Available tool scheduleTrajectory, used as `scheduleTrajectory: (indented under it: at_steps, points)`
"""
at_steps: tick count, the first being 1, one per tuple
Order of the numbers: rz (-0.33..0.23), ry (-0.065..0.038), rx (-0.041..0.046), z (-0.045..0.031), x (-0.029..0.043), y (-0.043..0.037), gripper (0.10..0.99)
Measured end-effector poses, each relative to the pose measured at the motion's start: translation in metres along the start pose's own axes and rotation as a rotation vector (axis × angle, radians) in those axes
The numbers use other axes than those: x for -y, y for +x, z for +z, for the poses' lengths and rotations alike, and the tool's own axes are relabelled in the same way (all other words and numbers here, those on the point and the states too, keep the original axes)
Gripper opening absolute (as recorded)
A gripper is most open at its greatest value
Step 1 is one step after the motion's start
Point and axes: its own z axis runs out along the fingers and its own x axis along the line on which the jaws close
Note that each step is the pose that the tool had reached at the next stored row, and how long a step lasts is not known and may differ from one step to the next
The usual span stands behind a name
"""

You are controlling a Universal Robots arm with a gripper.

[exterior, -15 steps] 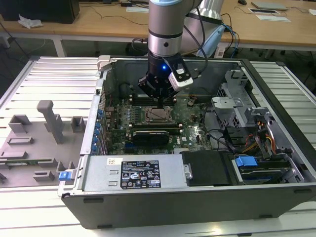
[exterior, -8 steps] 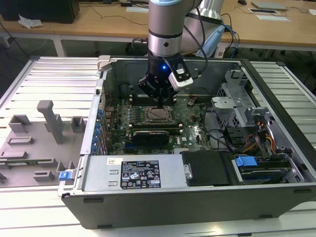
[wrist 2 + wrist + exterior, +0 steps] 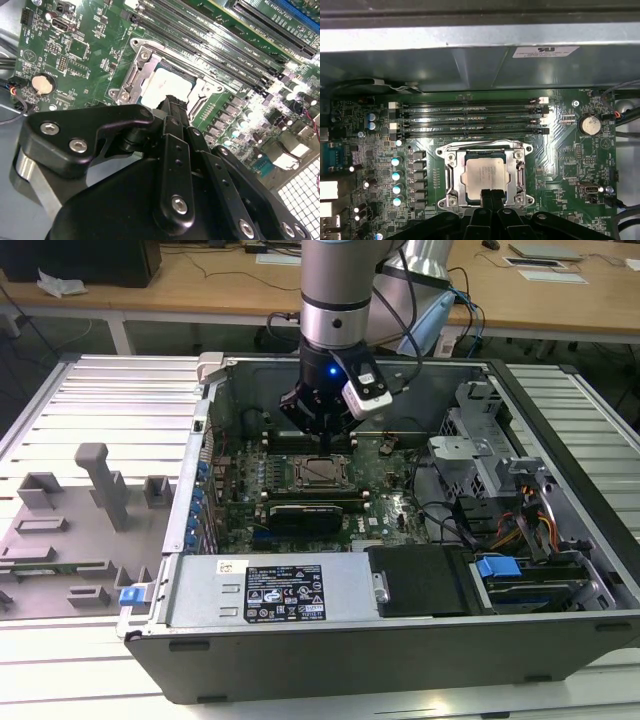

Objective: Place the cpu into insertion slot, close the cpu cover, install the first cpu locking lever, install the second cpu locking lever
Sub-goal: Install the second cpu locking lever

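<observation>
1. Gripper [image 3: 491, 194] hovering just above the near edge of the cpu [image 3: 484, 175], fingers [image 3: 485, 196] pressed together, holding nothing
2. Cpu already lying flat in the insertion slot [image 3: 451, 186], cpu cover [image 3: 520, 172] seemingly down around it as a silver frame; locking-lever stage judged to be in hand, though lever positions cannot be told
3. Next contact judged to need a fine, narrow push at the frame's edge
4. Beyond, memory slots [image 3: 470, 120] close to the socket's far side, then the case wall [image 3: 470, 65]; little room sideways, open room only upward
</observation>
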Motion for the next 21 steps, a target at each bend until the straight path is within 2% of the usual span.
scheduleTrajectory:
  at_steps: [5, 21]
  points:
    - [0.0, 0.0, -0.0001, -0.0002, 0.0023, 0.0005, 0.106]
    - [0.0, 0.0, 0.0, -0.0001, 0.0275, 0.0035, 0.106]
